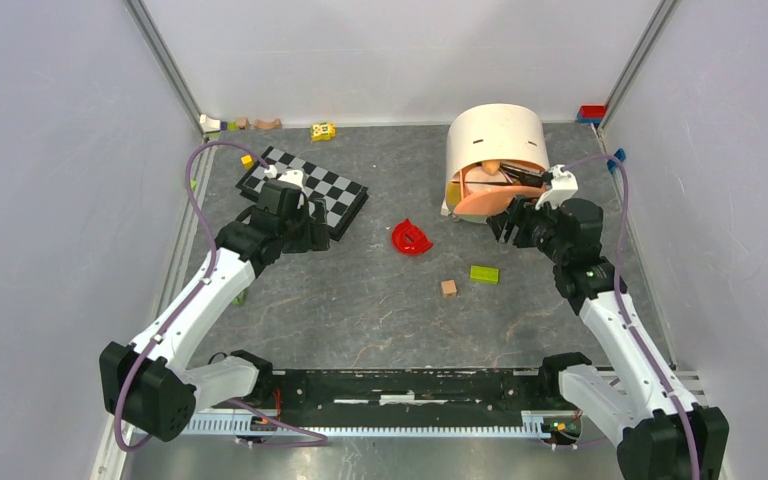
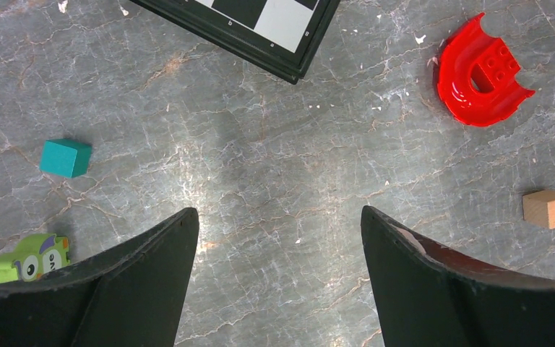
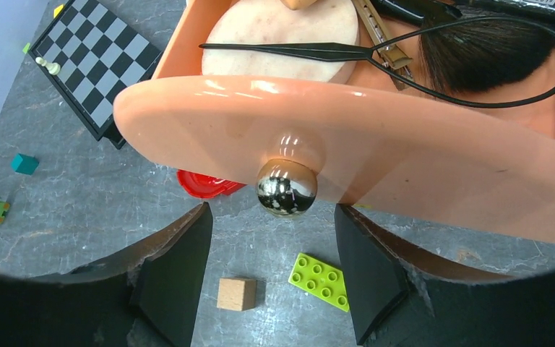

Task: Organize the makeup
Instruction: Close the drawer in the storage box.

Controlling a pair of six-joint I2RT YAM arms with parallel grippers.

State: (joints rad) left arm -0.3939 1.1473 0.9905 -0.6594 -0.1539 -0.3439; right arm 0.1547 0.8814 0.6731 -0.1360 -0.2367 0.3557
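Note:
Makeup lies in an open peach drawer (image 3: 405,159) of a round beige organizer (image 1: 495,135): a black-bristled brush (image 3: 477,50), a pale round compact (image 3: 282,32) and a thin black looped tool (image 3: 318,50). My right gripper (image 3: 271,217) is open just in front of the drawer. The drawer's shiny metal knob (image 3: 286,188) sits just ahead of the fingertips, untouched, and nothing is between the jaws. My left gripper (image 2: 280,217) is open and empty over bare table beside the chessboard (image 2: 260,22). In the top view the right gripper (image 1: 508,222) is at the drawer front.
A red curved plastic piece (image 2: 480,72) lies mid-table. A green brick (image 3: 320,280) and a wooden cube (image 3: 235,293) sit below the right gripper. A teal cube (image 2: 65,157) and a green owl block (image 2: 25,259) lie left. Small toys line the back wall (image 1: 260,124).

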